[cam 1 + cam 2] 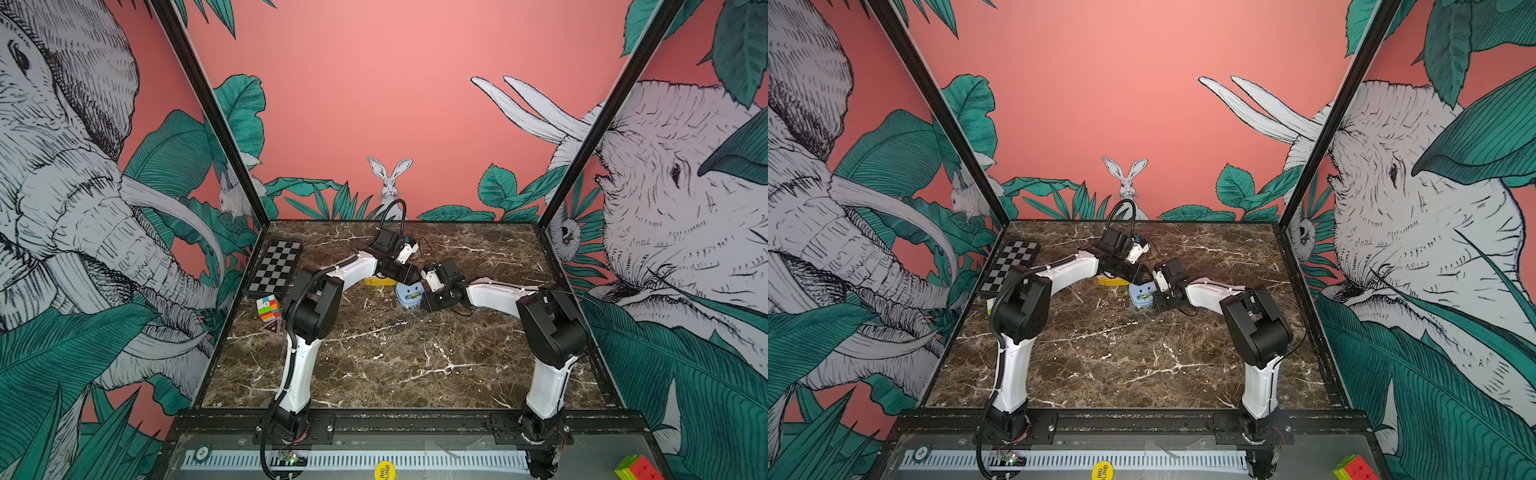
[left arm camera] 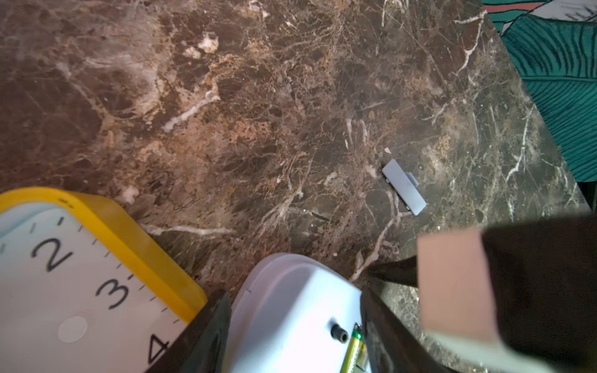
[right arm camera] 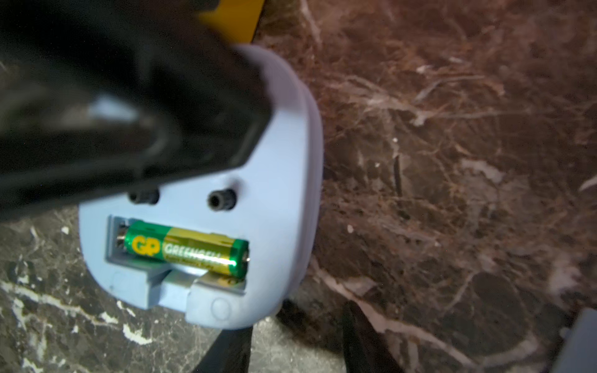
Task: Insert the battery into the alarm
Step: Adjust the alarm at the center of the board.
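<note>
The light-blue alarm (image 1: 409, 296) (image 1: 1142, 296) lies back up on the marble table. Its battery bay is uncovered, and a green and gold battery (image 3: 184, 248) (image 2: 353, 348) lies in it. My left gripper (image 2: 294, 292) (image 1: 411, 277) hangs over the alarm (image 2: 290, 323) with its jaws open, one on each side of the body. My right gripper (image 3: 294, 352) (image 1: 429, 304) stands open beside the alarm's (image 3: 281, 193) lower corner with only bare table between its fingers. Seen from the left wrist, the right gripper's pale housing looks pink.
A yellow clock (image 2: 106, 226) (image 1: 380, 281) lies right behind the alarm. A small grey-blue cover plate (image 2: 403, 187) lies loose on the table (image 1: 415, 365). A checkerboard (image 1: 276, 268) and a colour cube (image 1: 268, 308) sit at the left edge.
</note>
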`<state>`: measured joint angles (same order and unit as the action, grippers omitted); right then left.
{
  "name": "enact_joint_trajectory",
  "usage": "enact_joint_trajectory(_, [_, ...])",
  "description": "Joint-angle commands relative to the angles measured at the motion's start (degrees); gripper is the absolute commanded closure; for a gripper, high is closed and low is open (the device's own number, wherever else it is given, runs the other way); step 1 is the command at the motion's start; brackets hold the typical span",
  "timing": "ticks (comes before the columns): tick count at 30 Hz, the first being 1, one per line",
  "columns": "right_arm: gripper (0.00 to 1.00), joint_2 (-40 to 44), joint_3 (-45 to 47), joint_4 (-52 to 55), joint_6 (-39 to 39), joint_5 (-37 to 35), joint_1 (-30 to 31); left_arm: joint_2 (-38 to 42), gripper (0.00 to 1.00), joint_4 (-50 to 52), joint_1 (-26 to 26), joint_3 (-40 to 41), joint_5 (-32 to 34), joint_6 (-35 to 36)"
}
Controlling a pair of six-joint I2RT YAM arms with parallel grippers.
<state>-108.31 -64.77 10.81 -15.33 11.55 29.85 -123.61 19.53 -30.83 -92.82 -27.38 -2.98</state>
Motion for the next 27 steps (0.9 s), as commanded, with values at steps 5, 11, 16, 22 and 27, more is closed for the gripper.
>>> enact_joint_trajectory(5, [0.54, -1.6, 0.6, -2.8, -5.8, 0.5, -4.0, 4.4, 0.33, 1.3, 0.2, 4.5, 0.1, -0.8])
enact_joint_trajectory(11, [0.54, -4.7, -5.1, 0.1, -4.4, 2.4, -4.6, 8.4, 0.33, -1.6, 0.2, 9.3, -1.2, -4.6])
enact_joint_trajectory(16, [0.55, -4.1, -7.0, 3.8, -4.0, 2.5, -6.5, 10.8, 0.33, -4.0, 0.1, 13.7, -2.4, -7.8])
enact_joint_trajectory(22, [0.57, 1.1, -7.0, 9.8, -2.4, 4.0, -9.6, 12.2, 0.34, -5.9, 0.0, 16.1, -2.4, -10.4])
enact_joint_trajectory(27, [0.61, 3.3, -7.5, 16.5, -2.5, 7.8, -13.9, 13.1, 0.36, -7.5, 0.0, 16.9, -3.0, -12.6])
